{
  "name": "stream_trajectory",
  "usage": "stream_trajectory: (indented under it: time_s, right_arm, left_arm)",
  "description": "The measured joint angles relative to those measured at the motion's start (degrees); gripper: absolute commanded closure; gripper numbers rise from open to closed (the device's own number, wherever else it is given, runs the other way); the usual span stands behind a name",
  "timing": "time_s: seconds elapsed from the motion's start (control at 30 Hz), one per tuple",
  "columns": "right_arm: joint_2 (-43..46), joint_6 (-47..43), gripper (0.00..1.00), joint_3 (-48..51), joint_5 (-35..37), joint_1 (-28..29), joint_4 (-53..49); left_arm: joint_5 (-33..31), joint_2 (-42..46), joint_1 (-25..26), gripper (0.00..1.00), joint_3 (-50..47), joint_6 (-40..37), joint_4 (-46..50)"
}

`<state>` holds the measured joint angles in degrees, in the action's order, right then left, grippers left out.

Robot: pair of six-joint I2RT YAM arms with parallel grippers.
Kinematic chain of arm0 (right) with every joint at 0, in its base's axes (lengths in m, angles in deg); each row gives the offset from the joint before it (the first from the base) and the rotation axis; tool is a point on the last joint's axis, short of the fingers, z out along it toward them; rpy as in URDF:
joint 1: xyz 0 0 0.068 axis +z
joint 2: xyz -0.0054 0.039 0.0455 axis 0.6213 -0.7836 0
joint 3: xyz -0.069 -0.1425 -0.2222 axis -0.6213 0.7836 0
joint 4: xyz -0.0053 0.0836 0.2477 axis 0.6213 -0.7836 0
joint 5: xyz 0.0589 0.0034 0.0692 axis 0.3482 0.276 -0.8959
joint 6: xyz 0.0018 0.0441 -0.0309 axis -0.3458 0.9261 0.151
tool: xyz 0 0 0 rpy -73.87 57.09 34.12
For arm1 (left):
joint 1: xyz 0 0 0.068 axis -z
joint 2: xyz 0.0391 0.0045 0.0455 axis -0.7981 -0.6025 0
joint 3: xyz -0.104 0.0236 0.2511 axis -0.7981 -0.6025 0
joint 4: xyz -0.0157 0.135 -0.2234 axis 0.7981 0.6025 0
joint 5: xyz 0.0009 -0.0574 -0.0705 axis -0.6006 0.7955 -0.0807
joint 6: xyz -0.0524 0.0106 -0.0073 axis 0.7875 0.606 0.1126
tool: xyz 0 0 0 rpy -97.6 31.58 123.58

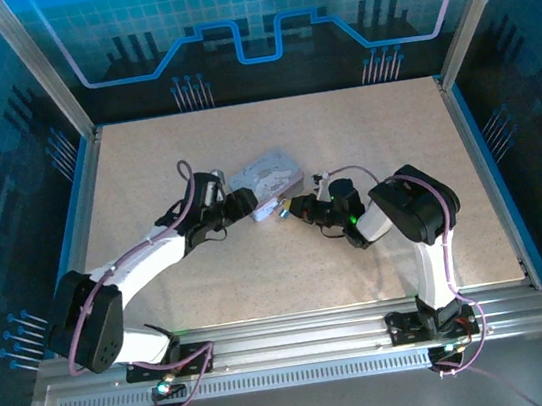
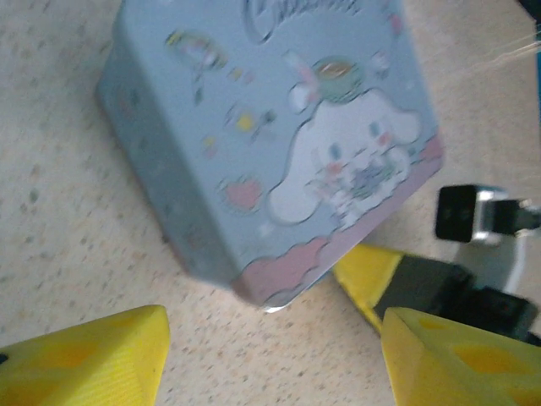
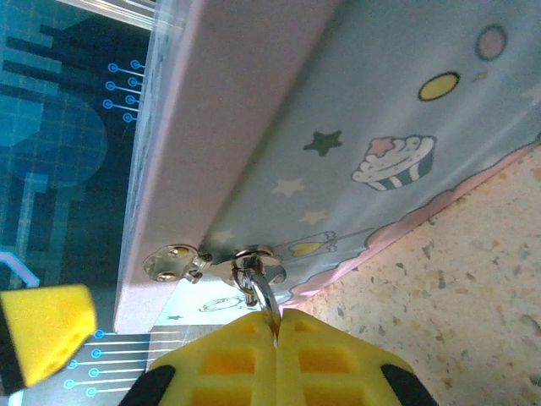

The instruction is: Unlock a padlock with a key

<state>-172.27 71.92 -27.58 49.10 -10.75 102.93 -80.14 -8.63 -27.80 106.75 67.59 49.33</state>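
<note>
Padlock (image 3: 258, 292), tiny, silver-shackled, hung from the hasp on the pale blue cartoon-printed tin box (image 3: 380, 127), w/ right jaws (image 3: 276, 326) clenched on its loop, prob. to work the lock; thin metal key couldn't be told apart. Left jaws (image 2: 275, 326) stood released beside tin's corner, likely ready to brace it. Tabletop (image 1: 394, 145) was beige, speckled, inside blue circuit-print walls (image 1: 256, 23).

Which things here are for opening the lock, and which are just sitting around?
For the job:
padlock, pinched in the right end effector
left end effector, open

Just around:
tin box the padlock hangs on
table
</note>
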Motion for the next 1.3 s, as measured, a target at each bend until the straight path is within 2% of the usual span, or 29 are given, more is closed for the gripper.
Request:
stream_trajectory:
  time_s: [0.3,0.63,1.3]
  right_arm:
    - [0.02,1.01,0.97,0.02,0.26,0.00,0.11]
    - [0.76,0.98,0.97,0.02,0.72,0.02,-0.79]
    - [1.18,3.63,0.97,0.02,2.73,-0.37,-0.96]
  left_arm:
    - [-0.22,-8.31,2.43,0.33,10.16,-4.17,-0.24]
    - [-0.28,-17.53,3.23,0.33,14.67,-6.62,-0.50]
    - [-2.25,-18.71,4.20,0.33,14.38,-7.58,-3.48]
